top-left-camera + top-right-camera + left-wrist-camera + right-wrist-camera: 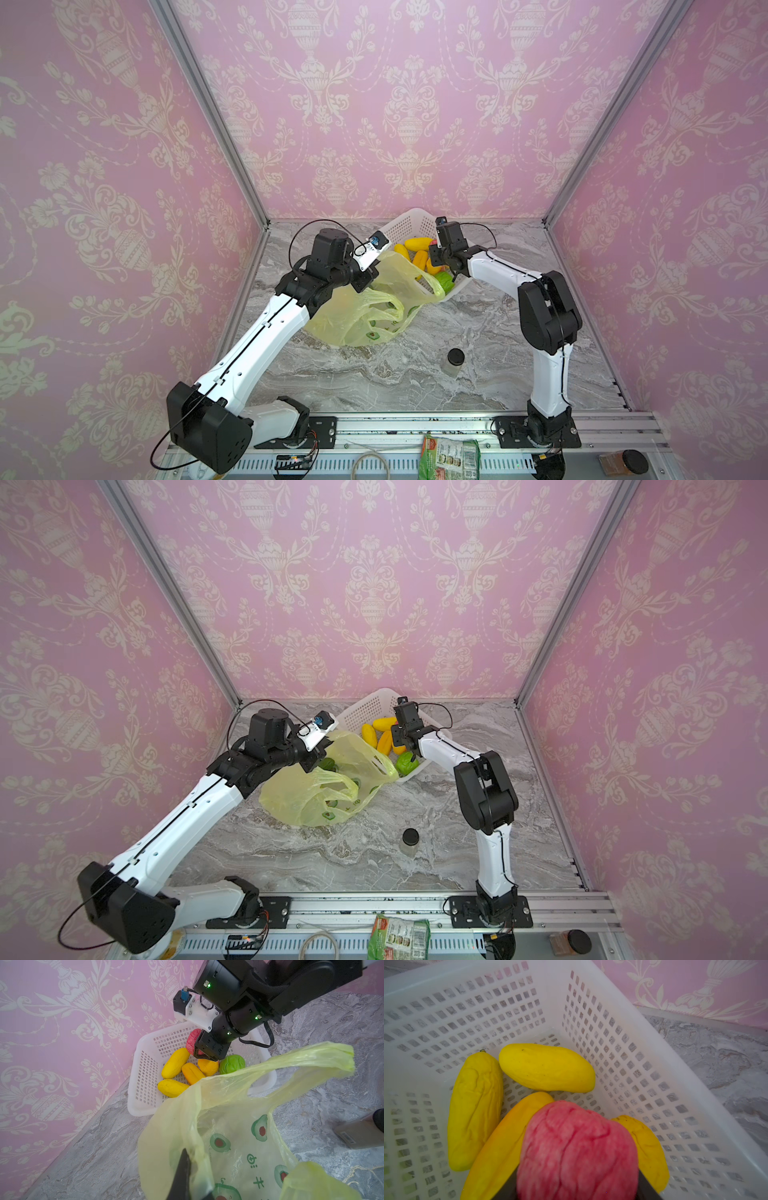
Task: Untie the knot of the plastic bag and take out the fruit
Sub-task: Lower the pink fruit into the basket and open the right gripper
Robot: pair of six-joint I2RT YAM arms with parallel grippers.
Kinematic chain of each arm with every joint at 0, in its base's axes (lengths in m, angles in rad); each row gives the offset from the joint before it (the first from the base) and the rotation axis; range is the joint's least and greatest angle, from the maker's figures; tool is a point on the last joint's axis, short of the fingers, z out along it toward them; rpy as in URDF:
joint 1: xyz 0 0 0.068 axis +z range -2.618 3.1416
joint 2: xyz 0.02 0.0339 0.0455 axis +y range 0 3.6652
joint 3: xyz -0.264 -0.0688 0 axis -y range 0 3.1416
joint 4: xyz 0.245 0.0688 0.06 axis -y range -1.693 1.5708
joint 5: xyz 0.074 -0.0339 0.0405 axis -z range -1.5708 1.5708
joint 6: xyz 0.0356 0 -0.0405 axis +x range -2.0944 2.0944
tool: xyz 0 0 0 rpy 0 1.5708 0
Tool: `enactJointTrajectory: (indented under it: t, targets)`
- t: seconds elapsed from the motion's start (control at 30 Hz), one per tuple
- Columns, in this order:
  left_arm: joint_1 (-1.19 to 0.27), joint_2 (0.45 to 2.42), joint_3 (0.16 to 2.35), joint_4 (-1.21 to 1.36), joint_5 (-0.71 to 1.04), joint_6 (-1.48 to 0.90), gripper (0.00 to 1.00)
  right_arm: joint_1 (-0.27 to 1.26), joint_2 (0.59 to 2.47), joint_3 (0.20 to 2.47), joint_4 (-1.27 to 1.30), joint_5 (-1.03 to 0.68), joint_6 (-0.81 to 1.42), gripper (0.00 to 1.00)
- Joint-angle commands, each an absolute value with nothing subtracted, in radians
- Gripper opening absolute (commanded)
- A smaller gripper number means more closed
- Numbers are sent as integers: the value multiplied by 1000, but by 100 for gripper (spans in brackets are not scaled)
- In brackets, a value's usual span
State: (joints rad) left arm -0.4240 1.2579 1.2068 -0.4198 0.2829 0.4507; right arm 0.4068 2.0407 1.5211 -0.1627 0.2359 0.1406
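Pink wallpaper (374,104) with pale urn motifs is closing in a grey marbled tabletop (415,374) on three sides. A white perforated basket (405,226) is sitting at the back of it, close to the rear wall.

The plastic bag (361,320) is lying just in front of the basket, on the side toward the arm bases. In both top views its raised edge is overlapping the basket's near rim. Its handle loops (311,1057) are hanging apart, untied, and its mouth is gaping open, with green avocado prints showing on the film. The left gripper (365,284) is clenched on the bag's film at the edge of the mouth, just beside the basket's near left corner, and is holding that edge up. In the left wrist view the thin film is bunching around its black fingers (184,1167).

The right gripper (199,1053) is hovering over the inside of the basket, grasping a pink fruit (577,1147) between its jaws. Under it, on the basket floor, are lying two elongated yellow pieces (475,1109), a yellow-orange oblong (504,1147), a bumpy yellow-orange piece (650,1151) and a green round (232,1064), the last one by the basket's near wall.

A small jar with a black lid (455,361) is standing upright well in front of the basket, past the bag. A green snack packet (451,457) is lying farthest from the basket, on the front rail.
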Motion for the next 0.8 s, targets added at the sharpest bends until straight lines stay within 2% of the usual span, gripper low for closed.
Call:
enactJointTrajectory:
  t: [0.0,0.07,0.1,0.33,0.57,0.7,0.77]
  targets:
    - [-428,1239,1192,-420,319,434,4,403,2067,1529,-224,266,120,46]
    - [-429,1238,1190,-418,319,434,4,403,2055,1506,-198,266,127,62]
    - [-430,1238,1190,-417,320,433,4,402,2048,1497,-186,263,129,66]
    - [-429,1233,1191,-417,325,431,5,403,1966,1403,-118,261,134,88]
    - [-430,1223,1187,-416,325,431,7,403,1807,1269,-50,265,155,92]
    - [-430,1218,1184,-414,322,435,7,402,1644,1131,16,232,176,86]
    - [-429,1218,1186,-414,325,435,8,402,1529,1045,74,195,182,80]
